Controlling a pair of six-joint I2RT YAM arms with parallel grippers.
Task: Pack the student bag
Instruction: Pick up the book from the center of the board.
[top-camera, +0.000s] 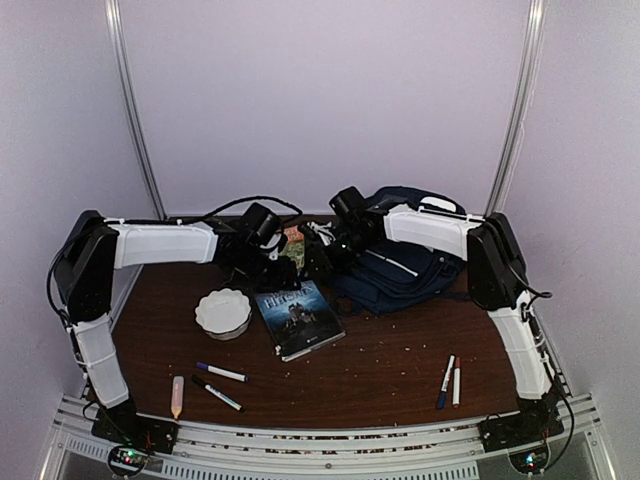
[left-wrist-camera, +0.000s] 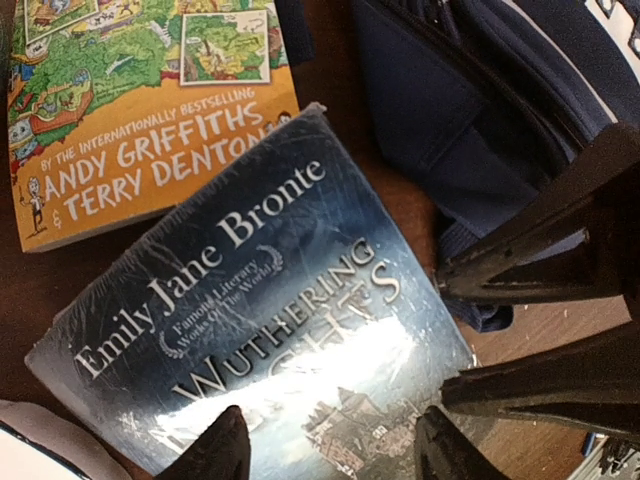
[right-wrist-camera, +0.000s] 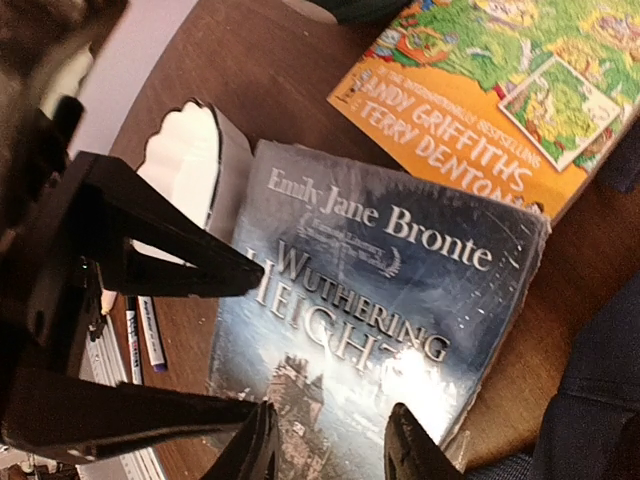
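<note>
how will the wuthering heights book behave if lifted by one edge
The Wuthering Heights book looks plastic-wrapped and glossy, so probably slippery. It seems a paperback, likely to sag when held by one edge. Flat-sided, it shouldn't roll.

Matt navy-blue striped cloth student bag (top-camera: 400, 275), dark-blue paperback book (left-wrist-camera: 260, 320) wrapped in glossy crinkled plastic film, smooth brown wood-grain tabletop (top-camera: 380, 365)

Closed in at back and sides by plain, pale lilac walls (top-camera: 330, 100). Lined by two thin metal poles (top-camera: 135, 110) slanting up the rear corners. Below, floored by a dark brown wood-grain desk (top-camera: 400, 370), dusted with pale crumbs (top-camera: 385, 352). Edged at the near side by a ribbed aluminium rail (top-camera: 330, 437). Lit softly and evenly.
</note>
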